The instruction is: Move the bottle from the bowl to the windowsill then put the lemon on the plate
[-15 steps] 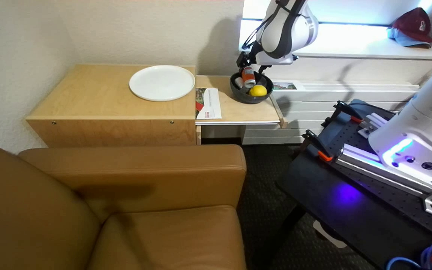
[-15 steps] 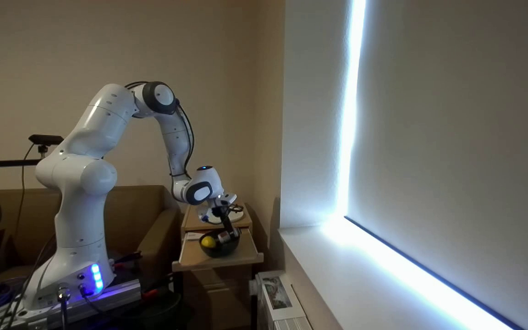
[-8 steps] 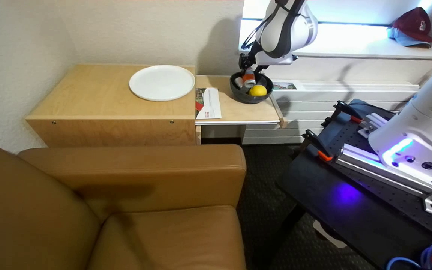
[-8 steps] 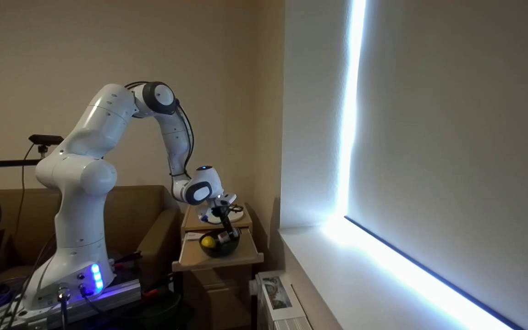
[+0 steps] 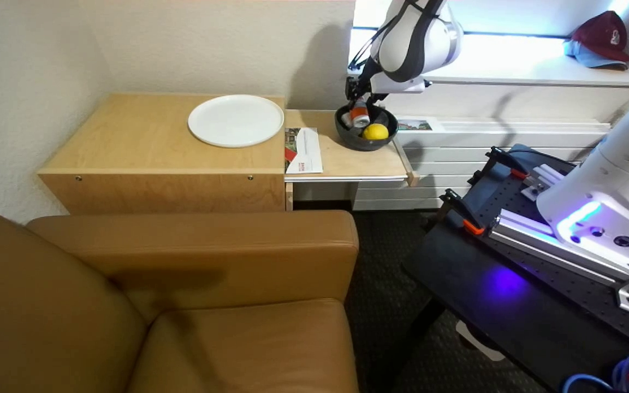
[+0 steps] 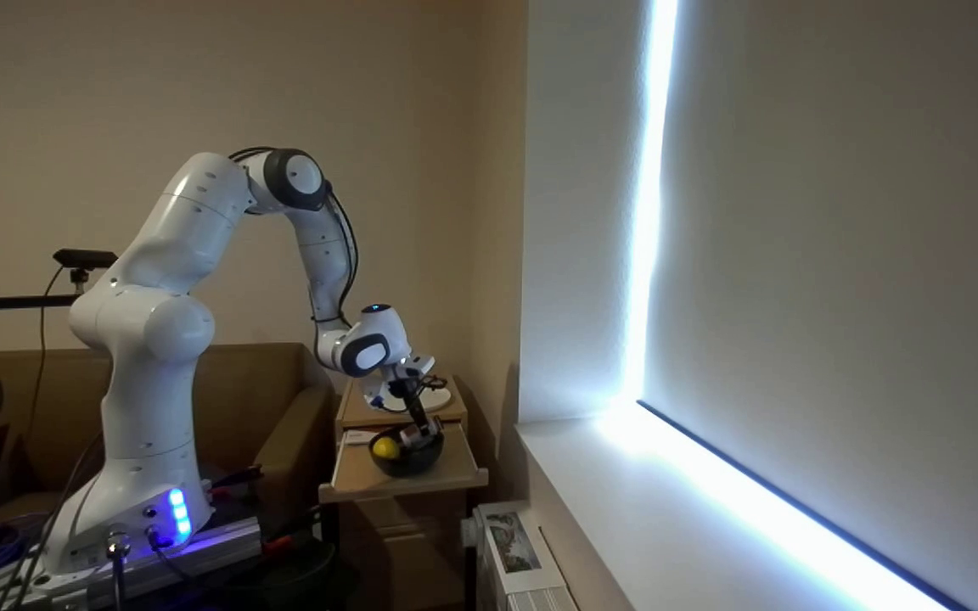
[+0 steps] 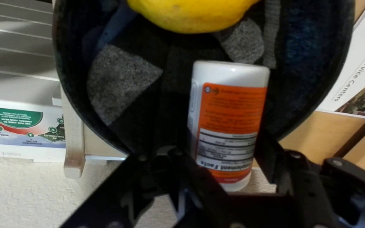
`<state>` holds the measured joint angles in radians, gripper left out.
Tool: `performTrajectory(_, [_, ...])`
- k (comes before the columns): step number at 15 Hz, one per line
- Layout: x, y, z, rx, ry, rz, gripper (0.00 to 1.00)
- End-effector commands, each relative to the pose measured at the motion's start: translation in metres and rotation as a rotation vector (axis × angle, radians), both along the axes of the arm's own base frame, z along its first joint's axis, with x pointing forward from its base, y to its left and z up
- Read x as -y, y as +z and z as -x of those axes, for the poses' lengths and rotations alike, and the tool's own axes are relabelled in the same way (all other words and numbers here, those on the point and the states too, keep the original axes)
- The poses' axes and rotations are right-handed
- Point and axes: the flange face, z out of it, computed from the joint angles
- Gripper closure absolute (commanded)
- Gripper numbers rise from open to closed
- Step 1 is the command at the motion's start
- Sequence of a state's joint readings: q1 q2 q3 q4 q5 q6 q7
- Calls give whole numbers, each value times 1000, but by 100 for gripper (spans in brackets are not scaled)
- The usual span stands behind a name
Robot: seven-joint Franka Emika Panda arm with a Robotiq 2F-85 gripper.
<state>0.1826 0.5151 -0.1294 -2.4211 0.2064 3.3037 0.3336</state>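
Close behind the claw [image 7: 225, 144], the wrist view looks into the bowl [image 7: 315, 72]. Both exterior views share them from well back: down across a sofa [image 5: 200, 284], or near-level along the windowsill [image 6: 667, 526].

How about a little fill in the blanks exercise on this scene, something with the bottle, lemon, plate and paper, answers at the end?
1. The white bottle wears an ____ label.
2. The thing between the fingers is the ____.
3. The lemon lies in the bowl, not on the plate, whose colour is ____.
4. In the wrist view, the paper beside the bowl reads "Service ____".
Missing words: orange; bottle; white; Centers.
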Motion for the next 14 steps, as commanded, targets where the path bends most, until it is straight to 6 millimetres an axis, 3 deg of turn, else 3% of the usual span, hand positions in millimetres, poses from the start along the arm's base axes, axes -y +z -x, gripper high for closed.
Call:
performTrajectory(1, [15,34,22,50,34,21,71])
performTrajectory(4, [43,62,44,109,32,76,71])
performTrajectory(7, [97,89,75,174,-36,154,71])
performTrajectory(8, [120,98,86,206,-80,184,71])
performTrajectory(9, [149,124,82,226,-127,191,71])
performTrajectory(12, [232,172,95,317,-278,252,71])
performTrajectory(14, [273,206,91,392,-353,290,71])
